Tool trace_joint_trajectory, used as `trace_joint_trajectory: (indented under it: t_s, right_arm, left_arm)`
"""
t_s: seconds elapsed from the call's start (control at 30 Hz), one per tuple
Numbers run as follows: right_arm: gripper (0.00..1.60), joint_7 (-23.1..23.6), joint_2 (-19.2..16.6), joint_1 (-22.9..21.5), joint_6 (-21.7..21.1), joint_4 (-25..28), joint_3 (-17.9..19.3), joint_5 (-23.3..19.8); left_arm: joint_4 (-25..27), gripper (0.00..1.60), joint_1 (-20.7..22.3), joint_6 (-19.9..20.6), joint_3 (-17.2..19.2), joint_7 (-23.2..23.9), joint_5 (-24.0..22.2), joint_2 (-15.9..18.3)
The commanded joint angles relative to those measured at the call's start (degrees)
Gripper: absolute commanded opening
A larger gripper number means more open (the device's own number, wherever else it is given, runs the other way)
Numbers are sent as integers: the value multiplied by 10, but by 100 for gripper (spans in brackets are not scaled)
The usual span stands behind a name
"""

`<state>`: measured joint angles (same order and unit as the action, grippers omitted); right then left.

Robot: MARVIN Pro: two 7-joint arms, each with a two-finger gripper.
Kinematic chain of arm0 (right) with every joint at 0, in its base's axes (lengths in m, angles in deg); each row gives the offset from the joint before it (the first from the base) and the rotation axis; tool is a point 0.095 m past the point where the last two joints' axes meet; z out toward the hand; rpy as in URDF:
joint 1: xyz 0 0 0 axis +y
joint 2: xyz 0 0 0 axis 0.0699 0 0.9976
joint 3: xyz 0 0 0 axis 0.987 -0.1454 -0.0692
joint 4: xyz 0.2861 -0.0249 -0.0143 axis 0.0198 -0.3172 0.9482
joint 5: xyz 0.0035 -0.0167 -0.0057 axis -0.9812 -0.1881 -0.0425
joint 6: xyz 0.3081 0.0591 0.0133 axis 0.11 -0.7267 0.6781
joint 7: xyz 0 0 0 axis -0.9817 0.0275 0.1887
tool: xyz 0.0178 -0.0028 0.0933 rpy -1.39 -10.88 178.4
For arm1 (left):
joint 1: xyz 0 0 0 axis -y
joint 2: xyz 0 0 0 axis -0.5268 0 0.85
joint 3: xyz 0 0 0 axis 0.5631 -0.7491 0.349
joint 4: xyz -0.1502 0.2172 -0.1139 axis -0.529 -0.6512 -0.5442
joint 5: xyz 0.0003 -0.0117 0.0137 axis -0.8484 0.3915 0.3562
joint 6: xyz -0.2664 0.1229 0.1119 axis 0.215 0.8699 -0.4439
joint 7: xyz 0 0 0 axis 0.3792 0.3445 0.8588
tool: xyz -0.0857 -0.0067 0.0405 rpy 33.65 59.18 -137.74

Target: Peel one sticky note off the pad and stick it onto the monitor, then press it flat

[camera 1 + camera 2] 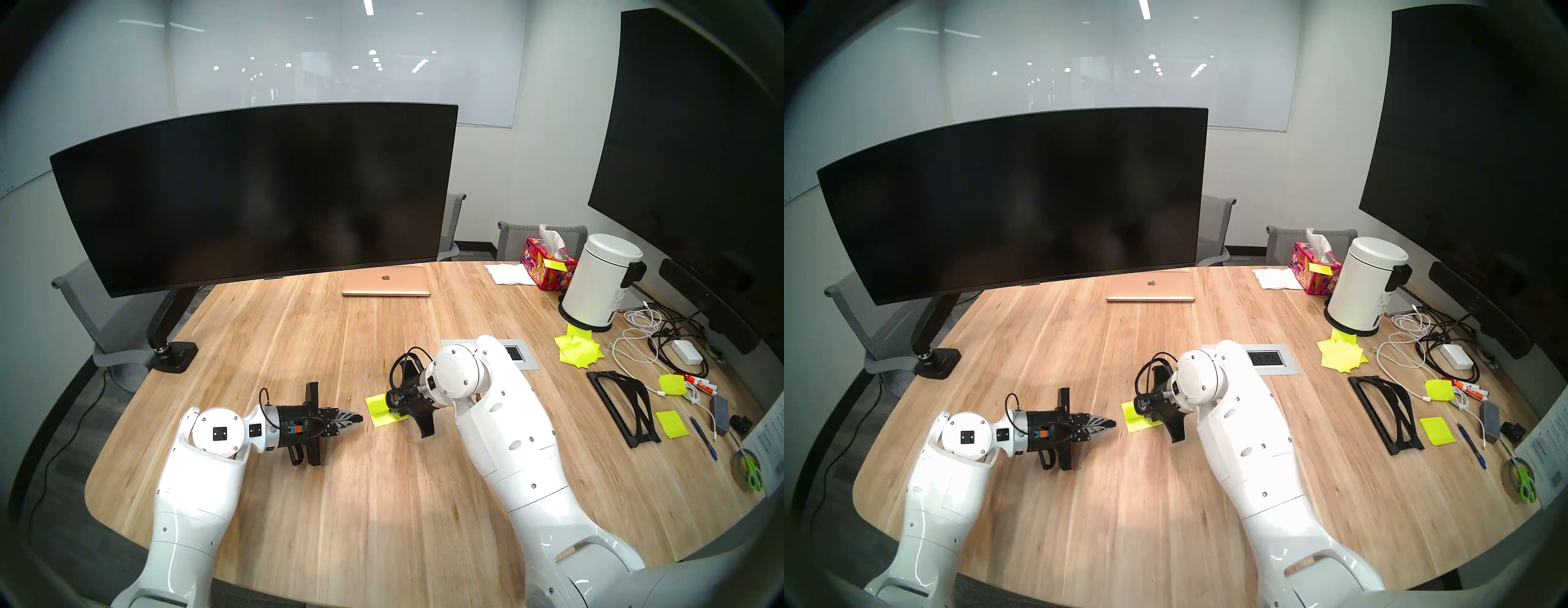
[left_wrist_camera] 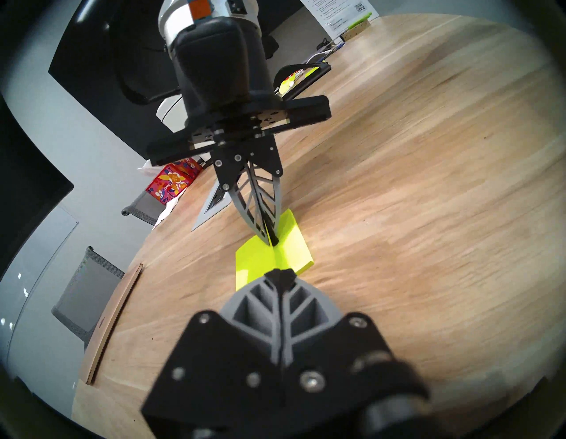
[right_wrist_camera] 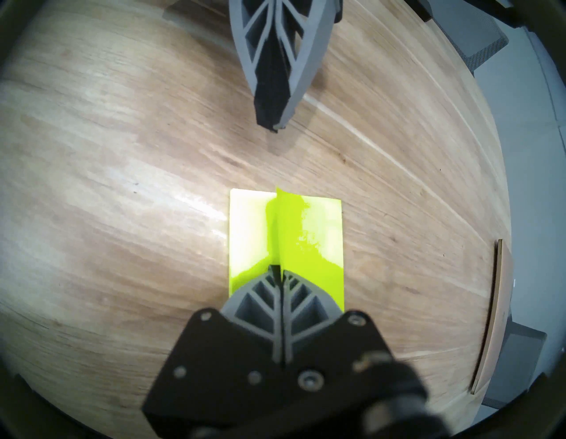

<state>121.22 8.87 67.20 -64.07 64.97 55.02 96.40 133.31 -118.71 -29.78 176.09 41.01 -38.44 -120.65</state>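
Observation:
The pad (image 1: 377, 405) lies flat on the wooden table, centre front, and also shows in the right wrist view (image 3: 245, 227). My right gripper (image 3: 278, 271) points down over it and is shut on the top sticky note (image 3: 278, 227), pinching part of it up into an upright flap. My left gripper (image 1: 360, 418) is shut and empty, its tip just left of the pad and apart from it. In the left wrist view my right gripper (image 2: 272, 240) grips the sticky note (image 2: 252, 263) above the pad (image 2: 295, 242). The wide curved monitor (image 1: 254, 191) stands at the back left, its screen bare.
A gold laptop (image 1: 386, 282) lies closed behind. A tall flat screen (image 1: 700, 148) stands at the right. A tissue box (image 1: 547, 263), a white canister (image 1: 602, 288), a jumble of yellow sheets (image 1: 579, 350), cables (image 1: 653, 339) and a black stand (image 1: 623, 403) crowd the right side.

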Motion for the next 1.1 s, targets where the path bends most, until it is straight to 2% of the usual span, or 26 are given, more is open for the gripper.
trace_joint_trajectory:
  t_s: [0.0,0.47,1.07]
  right_arm:
    - [0,-2,6,-4,1,1,-1,-4]
    - [0,2,6,-2,-6,11,-3,-8]
    - [0,-12,9,-2,-9,-4,-11,-6]
  left_arm:
    - [3,0,16,2,1,-8,1,-5]
    - [-3,0,20,-4,-7,-7,1,-1]
    - [9,0,4,-40,-26,0,-8,24]
